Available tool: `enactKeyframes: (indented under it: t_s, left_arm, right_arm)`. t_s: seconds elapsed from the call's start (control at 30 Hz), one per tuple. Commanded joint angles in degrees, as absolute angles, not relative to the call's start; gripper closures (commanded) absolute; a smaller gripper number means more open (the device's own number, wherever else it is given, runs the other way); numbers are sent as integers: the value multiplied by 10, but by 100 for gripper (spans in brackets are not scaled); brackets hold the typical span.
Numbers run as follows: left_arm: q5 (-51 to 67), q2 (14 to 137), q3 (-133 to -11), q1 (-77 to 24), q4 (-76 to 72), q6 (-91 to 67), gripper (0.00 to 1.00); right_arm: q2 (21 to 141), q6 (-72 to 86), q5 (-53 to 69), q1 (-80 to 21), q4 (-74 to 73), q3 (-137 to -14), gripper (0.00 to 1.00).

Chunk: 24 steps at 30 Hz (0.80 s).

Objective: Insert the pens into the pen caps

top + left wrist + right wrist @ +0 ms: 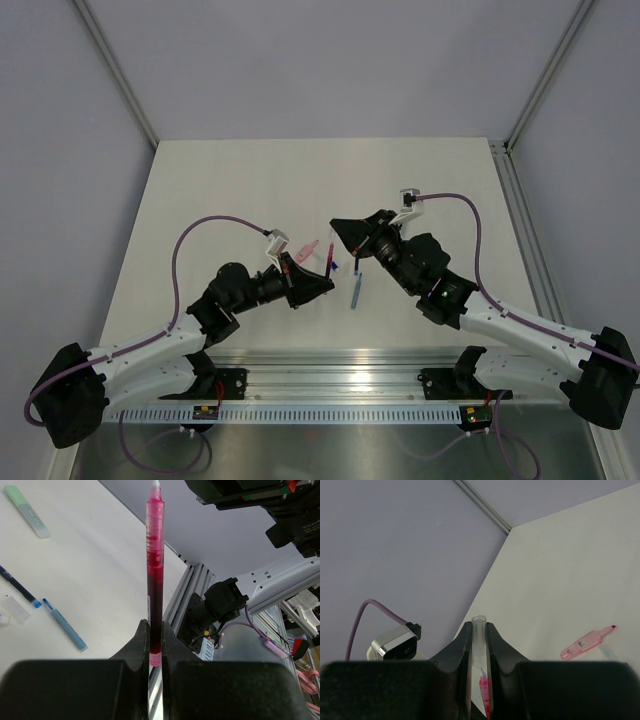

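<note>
My left gripper (155,641) is shut on the lower end of a thin red pen (155,565), which stands upright out of its jaws. My right gripper (478,632) is shut on a clear tubular pen cap (479,630). In the right wrist view the red pen's white tip (482,672) sits just at the cap's lower mouth, between the fingers. From above, both grippers meet over the table's middle, the left gripper (322,283) below the right gripper (339,231), with the red pen (328,258) between them. A light blue pen (65,626) and a dark blue pen (17,586) lie on the table.
A second clear cap (15,609) lies beside the dark blue pen. A stubby mint green piece (27,511) lies farther off and a stubby pale pink piece (585,642) lies near the grippers. The light blue pen (357,289) lies just in front of the right gripper.
</note>
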<state>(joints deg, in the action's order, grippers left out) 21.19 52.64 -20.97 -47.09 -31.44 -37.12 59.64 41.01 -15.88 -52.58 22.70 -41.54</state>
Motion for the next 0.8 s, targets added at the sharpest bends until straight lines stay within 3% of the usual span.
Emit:
enactKeyframes:
  t_s: [0.0, 0.77]
  left_arm:
    - [206, 520, -212, -473, -358, -364, 100]
    - [212, 527, -209, -473, -389, -387, 100]
  right_arm:
    - [594, 417, -158, -533, 241, -411, 100]
    - [567, 385, -169, -583, 283, -333, 100]
